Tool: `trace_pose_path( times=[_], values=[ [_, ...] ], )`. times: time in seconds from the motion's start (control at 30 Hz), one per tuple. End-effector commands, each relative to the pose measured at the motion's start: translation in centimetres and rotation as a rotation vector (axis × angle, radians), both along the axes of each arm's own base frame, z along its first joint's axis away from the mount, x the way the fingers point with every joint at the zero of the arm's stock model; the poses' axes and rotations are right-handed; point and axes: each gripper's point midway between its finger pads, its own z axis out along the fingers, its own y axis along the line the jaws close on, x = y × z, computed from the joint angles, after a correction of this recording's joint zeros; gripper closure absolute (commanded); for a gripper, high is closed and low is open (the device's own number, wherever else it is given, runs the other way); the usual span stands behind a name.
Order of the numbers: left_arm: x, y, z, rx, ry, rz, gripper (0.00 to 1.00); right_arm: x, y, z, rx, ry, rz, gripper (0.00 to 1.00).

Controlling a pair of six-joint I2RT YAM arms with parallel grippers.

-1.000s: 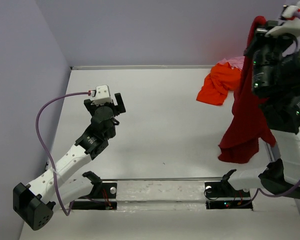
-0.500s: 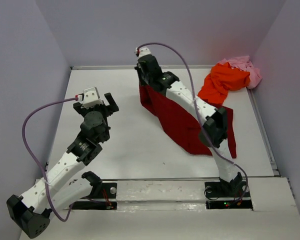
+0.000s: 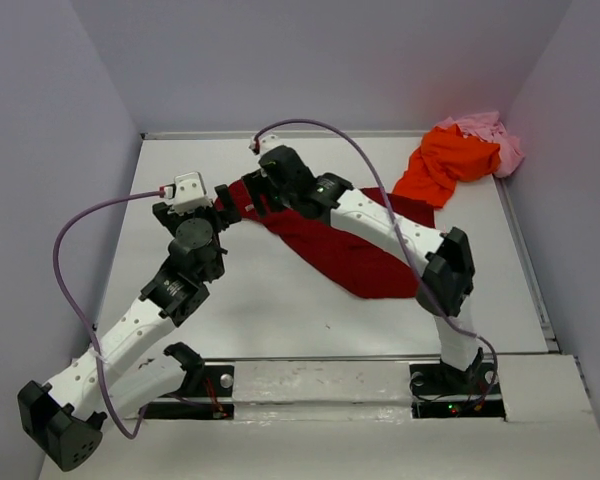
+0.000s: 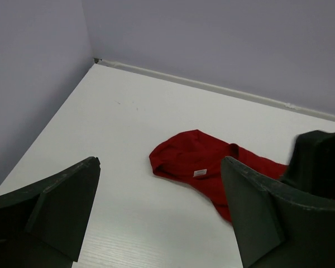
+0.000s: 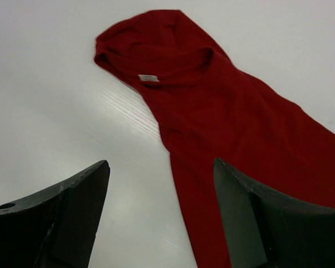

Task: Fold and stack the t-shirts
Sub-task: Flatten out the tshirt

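The dark red t-shirt [image 3: 342,258] lies stretched across the middle of the table, its collar end with a white label [image 5: 148,78] pointing to the left. My right gripper [image 3: 248,193] hovers over that collar end, open [image 5: 162,187], with nothing between its fingers. Just left of the collar, my left gripper [image 3: 195,203] stands wide open [image 4: 159,209] and apart from the cloth [image 4: 192,162]. The bright orange t-shirt [image 3: 442,165] is heaped at the back right, and the pale pink t-shirt [image 3: 492,133] is bunched behind it in the corner.
Lilac walls close the table on the left, back and right. The right arm reaches diagonally over the red shirt. A purple cable [image 3: 75,240] loops off the left wrist. White table surface [image 3: 280,310] shows in front of the shirt.
The right arm swung down from high at the right, dragged the red shirt across to the table's middle, laid it flat and opened its jaws. The left arm barely shifted.
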Motion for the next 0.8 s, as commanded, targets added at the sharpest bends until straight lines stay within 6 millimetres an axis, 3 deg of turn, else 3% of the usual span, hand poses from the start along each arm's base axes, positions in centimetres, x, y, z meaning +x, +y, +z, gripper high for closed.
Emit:
trace_pose_path(
  times=[0.0,0.03,0.07,0.13,0.17,0.27,0.3,0.4,0.53,0.57,0.6,0.77],
  values=[
    [0.5,-0.3,1.5,-0.034,-0.034,-0.001,0.01,2.6,-8.7,4.4,0.101,-0.071,-0.257,0.2],
    [0.6,-0.5,1.3,-0.037,-0.026,-0.007,0.01,2.7,-10.3,3.9,0.113,-0.051,-0.292,0.21],
    [0.9,-0.7,1.0,-0.029,-0.014,-0.011,0.01,2.9,-13.6,2.9,0.104,-0.028,-0.352,0.21],
    [1.1,-1.1,0.7,-0.03,-0.001,-0.023,0.01,3.8,-16.7,1.8,0.104,-0.023,-0.415,0.22],
    [1.1,-1.3,0.7,-0.03,-0.002,-0.031,0.01,3.6,-18.1,0.1,0.073,-0.003,-0.439,0.23],
    [1.2,-1.5,0.5,-0.027,0.004,-0.045,0.01,4.8,-21.4,-1.4,0.06,0.017,-0.512,0.24],
    [1.3,-1.6,0.4,-0.026,0.006,-0.048,0.01,5.0,-21.9,-2.6,0.047,0.035,-0.522,0.25],
    [1.3,-1.7,0.4,-0.024,0.007,-0.051,0.01,6.6,-22.8,-3.3,0.057,0.043,-0.539,0.26],
    [1.3,-1.8,0.4,-0.023,0.01,-0.059,0.01,9.4,-22.5,-4.7,0.041,0.05,-0.537,0.28],
    [1.3,-1.8,0.4,-0.023,0.01,-0.06,0.01,10.1,-22.8,-6.3,0.017,0.069,-0.549,0.28],
    [1.3,-1.8,0.4,-0.023,0.01,-0.06,0.01,10.7,-23.1,-6.7,0.019,0.077,-0.554,0.29],
    [1.4,-2.0,0.3,-0.023,0.01,-0.071,0.01,13.5,-25.9,-8.6,0.026,0.113,-0.608,0.3]
  ],
)
